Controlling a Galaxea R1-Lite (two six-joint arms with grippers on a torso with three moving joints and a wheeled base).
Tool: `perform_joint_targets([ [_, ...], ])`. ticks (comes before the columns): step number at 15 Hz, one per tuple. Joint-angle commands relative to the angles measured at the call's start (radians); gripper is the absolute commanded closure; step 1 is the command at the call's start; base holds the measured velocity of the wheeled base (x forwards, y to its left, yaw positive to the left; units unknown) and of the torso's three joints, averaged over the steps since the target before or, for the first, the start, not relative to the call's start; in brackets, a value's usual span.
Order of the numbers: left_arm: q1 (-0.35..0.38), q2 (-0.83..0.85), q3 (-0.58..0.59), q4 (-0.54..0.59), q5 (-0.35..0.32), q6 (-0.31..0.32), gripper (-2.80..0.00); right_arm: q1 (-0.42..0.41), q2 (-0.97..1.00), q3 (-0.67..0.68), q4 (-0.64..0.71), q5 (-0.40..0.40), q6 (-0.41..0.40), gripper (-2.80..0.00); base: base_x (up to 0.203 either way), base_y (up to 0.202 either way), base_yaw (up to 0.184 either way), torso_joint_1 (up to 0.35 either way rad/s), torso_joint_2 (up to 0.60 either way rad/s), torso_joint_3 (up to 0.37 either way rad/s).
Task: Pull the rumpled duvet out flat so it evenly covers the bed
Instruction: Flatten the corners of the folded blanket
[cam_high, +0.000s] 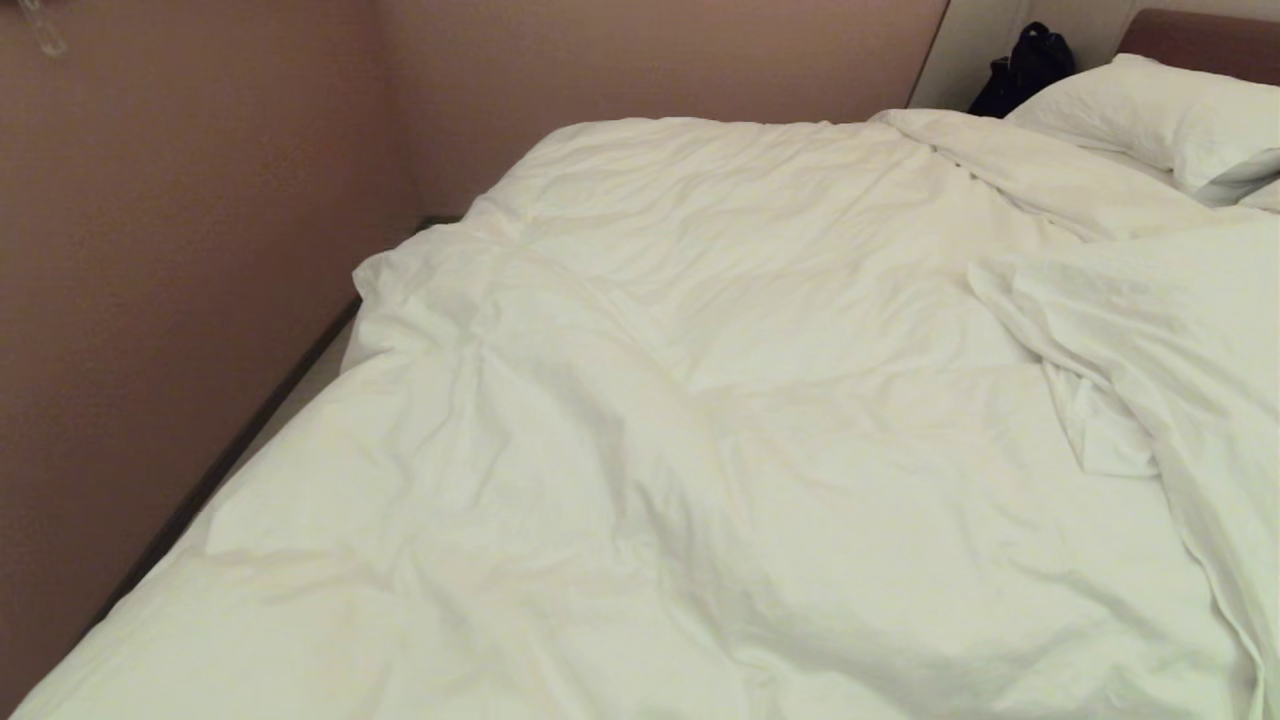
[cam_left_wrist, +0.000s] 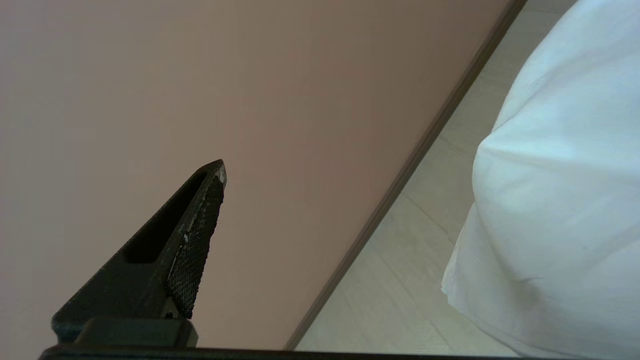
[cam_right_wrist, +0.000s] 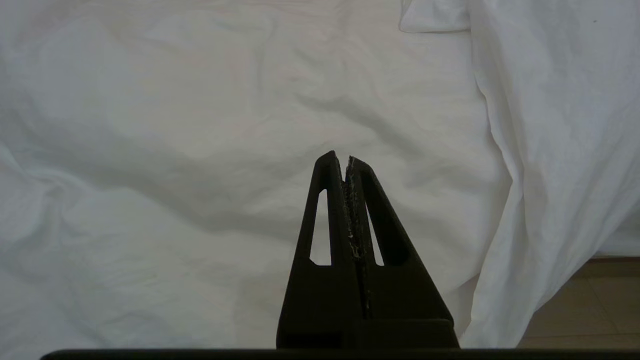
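Right wrist view: duvet (cam_right_wrist: 200, 150) lies just beyond right end effector (cam_right_wrist: 346, 160).

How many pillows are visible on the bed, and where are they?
1 clear pillow, at the far right by the headboard. A white edge below it may be a second; the duvet may hide more.

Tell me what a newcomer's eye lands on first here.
The rumpled white duvet fills nearly the whole head view, with a thick fold bunched along the bed's right side near the pillow. A dark bag stands out in the far corner behind that pillow. The pinkish-brown wall runs close along the left.
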Motion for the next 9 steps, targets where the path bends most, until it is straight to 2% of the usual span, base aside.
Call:
perform_joint_targets([
  [1,0.0,-0.001,0.001,0.014,0.023,0.006,-2.8,0.0,0.001,0.0,-0.001,-0.001,0.0,0.0,0.0,0.0,0.0,0.0,0.0,0.0],
  [3,0.0,-0.001,-0.005,0.04,0.03,0.015,-2.8,0.0,0.001,0.0,0.0,-0.001,0.0,0.0,0.0,0.0,0.0,0.0,0.0,0.0],
  [7,0.0,0.0,-0.068,0.283,0.057,-0.003,-2.8,0.0,0.001,0.0,-0.001,-0.001,0.0,0.0,0.0,0.0,0.0,0.0,0.0,0.0],
  [9,0.001,0.0,-0.088,0.356,0.061,-0.014,-2.8,0.0,0.001,0.0,0.0,0.0,0.0,0.0,0.0,0.0,0.0,0.0,0.0,0.0],
])
